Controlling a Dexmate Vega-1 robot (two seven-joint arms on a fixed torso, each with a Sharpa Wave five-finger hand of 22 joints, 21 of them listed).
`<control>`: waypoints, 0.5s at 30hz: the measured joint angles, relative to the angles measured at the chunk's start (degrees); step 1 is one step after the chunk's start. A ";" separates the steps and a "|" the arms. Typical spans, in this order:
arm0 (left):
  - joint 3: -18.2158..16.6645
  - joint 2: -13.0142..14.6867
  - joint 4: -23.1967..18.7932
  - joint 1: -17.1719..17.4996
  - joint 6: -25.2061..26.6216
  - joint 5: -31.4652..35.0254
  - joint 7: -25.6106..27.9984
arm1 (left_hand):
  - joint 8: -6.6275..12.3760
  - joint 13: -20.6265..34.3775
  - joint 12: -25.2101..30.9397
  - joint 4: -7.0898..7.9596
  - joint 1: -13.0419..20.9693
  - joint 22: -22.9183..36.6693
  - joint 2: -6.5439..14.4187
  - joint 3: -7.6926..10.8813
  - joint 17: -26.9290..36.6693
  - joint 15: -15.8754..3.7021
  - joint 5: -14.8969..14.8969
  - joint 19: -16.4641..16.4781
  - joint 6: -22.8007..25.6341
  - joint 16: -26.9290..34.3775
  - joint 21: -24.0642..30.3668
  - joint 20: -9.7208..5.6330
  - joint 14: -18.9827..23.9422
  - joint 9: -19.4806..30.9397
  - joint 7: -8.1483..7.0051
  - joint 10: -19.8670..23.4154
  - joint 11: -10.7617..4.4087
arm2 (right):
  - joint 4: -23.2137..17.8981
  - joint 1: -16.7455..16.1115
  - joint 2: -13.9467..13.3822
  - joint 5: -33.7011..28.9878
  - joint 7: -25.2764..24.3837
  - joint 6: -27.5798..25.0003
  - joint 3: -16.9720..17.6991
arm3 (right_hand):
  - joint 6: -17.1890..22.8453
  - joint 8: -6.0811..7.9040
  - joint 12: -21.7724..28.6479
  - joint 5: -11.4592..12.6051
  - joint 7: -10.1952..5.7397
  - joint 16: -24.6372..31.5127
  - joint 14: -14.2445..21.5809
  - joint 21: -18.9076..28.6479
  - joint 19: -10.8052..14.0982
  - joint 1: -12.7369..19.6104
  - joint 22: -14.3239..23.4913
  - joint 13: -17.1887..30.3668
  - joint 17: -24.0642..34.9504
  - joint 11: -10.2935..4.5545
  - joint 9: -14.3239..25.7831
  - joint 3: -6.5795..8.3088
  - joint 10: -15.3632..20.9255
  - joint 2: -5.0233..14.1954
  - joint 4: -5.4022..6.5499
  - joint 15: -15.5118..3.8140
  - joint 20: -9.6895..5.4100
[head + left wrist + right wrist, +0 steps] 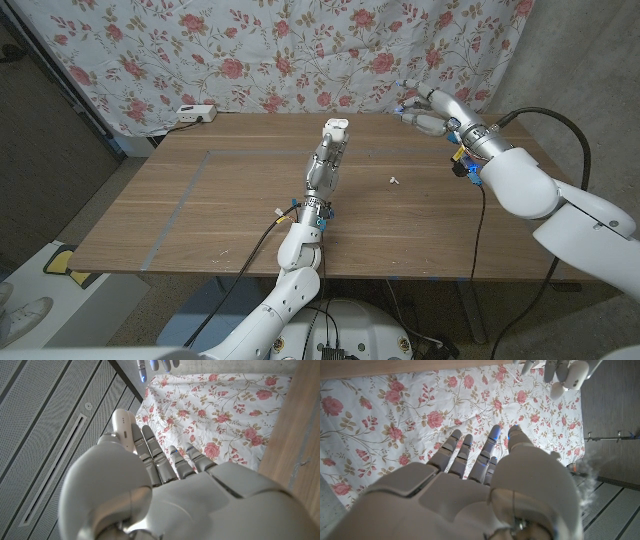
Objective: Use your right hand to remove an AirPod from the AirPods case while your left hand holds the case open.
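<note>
Glossy white arm shells with black cables running along them; silver-grey jointed hands, left hand (325,160) and right hand (432,112), with blue and yellow fittings at the wrists.

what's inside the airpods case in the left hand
Cannot tell. The left hand holds the white AirPods case upright above the table; its fingers and shell hide the inside. One small white piece lies on the table.
</note>
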 measured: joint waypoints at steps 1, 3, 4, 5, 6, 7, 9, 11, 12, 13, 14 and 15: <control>0.00 -0.07 0.12 -0.04 0.00 0.00 0.00 | 0.00 0.15 0.00 0.00 0.00 0.00 0.00 0.00 0.00 0.00 0.00 -0.02 0.00 0.00 0.00 0.02 0.00 0.00 0.00 0.00 0.00 | 0.00 0.00 0.00 0.06 0.14 -0.01 0.00 | 0.00 0.00 0.00 0.00 0.00 0.00 0.00 0.00 0.00 0.00 0.00 -0.14 0.00 0.00 0.00 0.00 0.00 0.00 0.00 0.00 0.00; 0.00 -0.20 0.42 -0.18 0.09 -0.05 -0.03 | 0.01 0.24 0.00 0.00 0.01 0.00 0.01 0.00 0.00 0.00 0.00 -0.32 0.00 0.00 0.00 0.32 0.00 -0.02 0.00 0.00 0.00 | -0.34 0.22 0.00 0.20 0.53 -0.06 -0.22 | 0.00 0.00 -0.21 0.00 0.00 0.00 0.00 0.00 0.00 0.00 0.00 -0.27 -0.08 0.00 0.00 0.18 0.00 0.00 -0.18 0.00 0.00; -0.01 -0.27 0.53 -0.24 0.09 -0.05 -0.03 | 0.01 0.24 0.00 0.00 0.01 0.00 0.01 0.00 0.00 0.00 0.00 -0.32 0.00 0.00 0.00 0.32 0.00 -0.06 0.00 0.00 0.00 | -0.34 0.22 0.00 0.26 0.70 -0.11 -0.22 | 0.00 0.00 -0.21 0.00 0.00 0.00 0.00 0.00 0.00 0.00 0.00 -0.27 -0.21 0.00 0.00 0.24 0.00 0.00 -0.24 0.00 0.00; 0.00 -0.32 0.62 -0.30 0.24 -0.13 -0.24 | 0.01 0.24 0.00 0.00 0.03 0.00 0.03 0.00 0.00 0.00 0.07 -0.32 0.00 0.00 0.00 0.32 0.00 -0.06 0.00 0.00 0.00 | -1.00 0.75 0.01 0.34 0.95 -0.18 -0.73 | 0.00 0.00 -0.21 0.00 0.00 0.00 0.00 0.00 0.00 0.00 0.00 -0.27 -0.27 0.17 0.00 0.24 0.17 0.00 -0.24 0.00 0.00; 0.01 -0.40 0.76 -0.40 0.32 -0.13 -0.31 | 0.01 0.24 0.00 0.00 0.12 0.00 0.12 0.00 0.00 0.00 0.20 -0.32 0.00 0.00 0.00 0.32 0.00 -0.10 0.00 0.00 0.00 | -1.31 1.06 -0.01 0.41 1.14 -0.26 -1.03 | 0.00 0.00 -0.42 0.00 0.00 0.00 0.00 0.00 0.00 0.00 0.00 -0.28 -0.27 0.30 0.00 0.24 0.30 0.00 -0.24 0.00 0.00; 0.02 -0.45 0.84 -0.46 0.32 -0.13 -0.31 | 0.01 0.24 0.00 0.00 0.17 0.00 0.16 0.00 0.00 0.00 0.20 -0.32 0.00 0.00 0.00 0.32 0.00 -0.13 0.00 0.00 0.00 | -1.31 1.06 -0.01 0.43 1.21 -0.32 -1.03 | 0.00 0.00 -0.42 0.00 0.00 0.00 0.00 0.00 0.00 0.00 0.00 -0.27 -0.27 0.30 0.00 0.24 0.31 0.00 -0.24 0.00 0.00; 0.06 -0.52 0.93 -0.55 0.32 -0.13 -0.31 | 0.02 0.23 0.00 0.00 0.17 0.00 0.17 0.00 0.00 0.00 0.20 -0.31 0.00 0.00 0.00 0.32 0.00 -0.15 0.00 -0.01 0.01 | -1.31 1.06 -0.01 0.58 1.62 -0.68 -1.03 | 0.00 0.00 -0.42 0.00 0.00 0.00 0.00 0.00 -0.23 0.00 0.00 -0.27 -0.27 0.30 0.00 0.24 0.30 0.00 -0.24 0.00 0.23; 0.11 -0.54 0.92 -0.58 0.32 -0.13 -0.31 | 0.02 0.24 0.00 0.00 0.18 0.00 0.18 -0.01 0.00 0.00 0.20 -0.31 0.00 0.00 0.00 0.32 0.00 -0.15 0.00 -0.01 0.01 | -1.31 1.06 -0.01 0.69 1.96 -1.20 -1.03 | 0.00 0.00 -0.42 0.00 0.00 0.00 0.00 0.00 -0.31 0.01 0.00 -0.31 -0.27 0.30 0.00 0.24 0.30 0.01 -0.24 0.00 0.31; 0.15 -0.54 0.89 -0.58 0.52 0.09 -0.35 | 0.02 0.23 0.00 0.00 0.23 0.00 0.22 -0.01 0.00 0.00 0.20 -0.31 0.00 0.00 0.00 0.32 0.00 -0.14 0.00 -0.01 0.01 | -2.97 2.56 -0.12 0.73 2.06 -1.46 -2.53 | 0.00 0.00 -0.58 0.00 0.00 0.00 0.00 0.00 -0.31 0.24 0.00 -0.47 -0.27 0.43 0.00 0.24 0.43 0.24 -0.24 0.00 0.31; 0.19 -0.55 0.81 -0.59 0.52 0.09 -0.35 | 0.02 0.23 0.00 0.00 0.25 0.00 0.25 -0.01 0.00 0.00 0.20 -0.32 0.00 0.00 0.00 0.31 0.00 -0.14 0.00 -0.01 0.01 | -2.97 2.56 -0.12 0.78 2.22 -1.96 -2.53 | 0.00 0.00 -0.64 0.00 0.00 0.00 0.00 0.00 -0.31 0.23 0.00 -0.53 -0.39 0.63 0.00 0.41 0.64 0.23 -0.41 0.00 0.31; 0.21 -0.55 0.78 -0.60 0.52 0.09 -0.35 | 0.03 0.23 0.00 0.00 0.27 0.00 0.26 -0.01 0.00 0.00 0.20 -0.53 0.00 0.00 0.00 0.10 0.00 -0.14 0.00 -0.01 0.01 | -2.97 2.56 -0.12 0.80 2.27 -2.12 -2.53 | 0.01 0.00 -0.64 0.11 0.00 0.00 0.00 0.00 -0.30 0.43 0.00 -0.53 -0.49 0.73 0.00 0.44 0.70 0.04 -0.44 0.00 0.32; 0.27 -0.55 0.64 -0.62 0.52 0.48 -0.23 | 0.03 0.23 0.00 -0.06 0.27 0.00 0.26 -0.08 0.00 0.00 0.20 -0.62 0.00 0.00 0.00 0.01 0.00 -0.14 0.00 -0.01 0.01 | -3.95 3.45 -0.19 0.87 2.45 -2.75 -3.47 | 0.04 0.00 -0.69 0.23 0.04 0.03 0.00 0.00 -0.18 0.58 0.00 -0.54 -0.53 0.94 0.00 0.48 0.68 0.09 -0.47 0.00 0.43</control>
